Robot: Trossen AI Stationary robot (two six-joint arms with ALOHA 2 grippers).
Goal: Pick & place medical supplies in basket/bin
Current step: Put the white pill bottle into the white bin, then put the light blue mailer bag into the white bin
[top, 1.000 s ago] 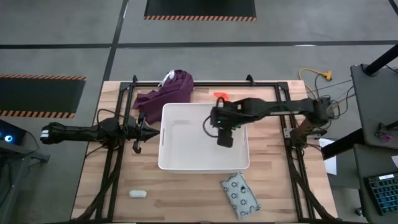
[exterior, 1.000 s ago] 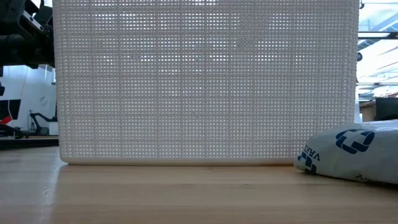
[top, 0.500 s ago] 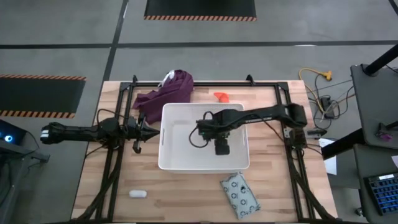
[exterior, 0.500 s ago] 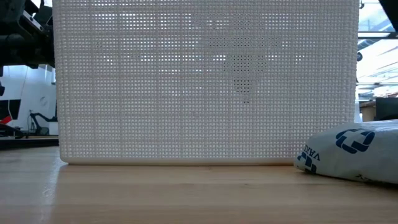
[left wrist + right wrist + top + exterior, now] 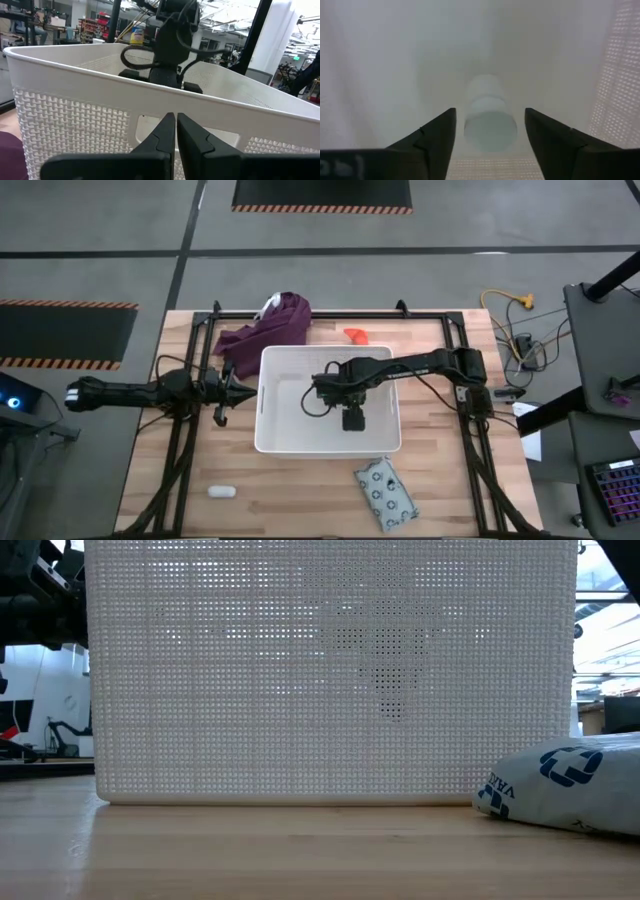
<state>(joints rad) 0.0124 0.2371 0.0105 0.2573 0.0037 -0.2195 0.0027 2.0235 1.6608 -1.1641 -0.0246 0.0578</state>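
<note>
The big white tub [image 5: 275, 435] sits in the middle of the wooden table [image 5: 290, 490]. A purple cloth [image 5: 265, 330] lies at its far left corner, touching the rim. The orange tube [image 5: 355, 334] lies on the table just behind the tub. The grey-green packet with dark dots [image 5: 386, 493] lies in front of the tub, near its right corner. The white oblong piece [image 5: 221, 491] lies well apart, near the front left of the table.

In the low view the tub's mesh wall [image 5: 200, 690] fills most of the picture and hides what is inside; only a dark shape shows through it.

The right gripper [image 5: 490, 135] reaches down inside the tub. Its fingers are spread wide. The tiny white bottle [image 5: 489, 115] is upright between them, just let go, and they do not touch it.

The left gripper [image 5: 176, 131] waits just outside the tub's left wall, fingers pressed together, holding nothing.
</note>
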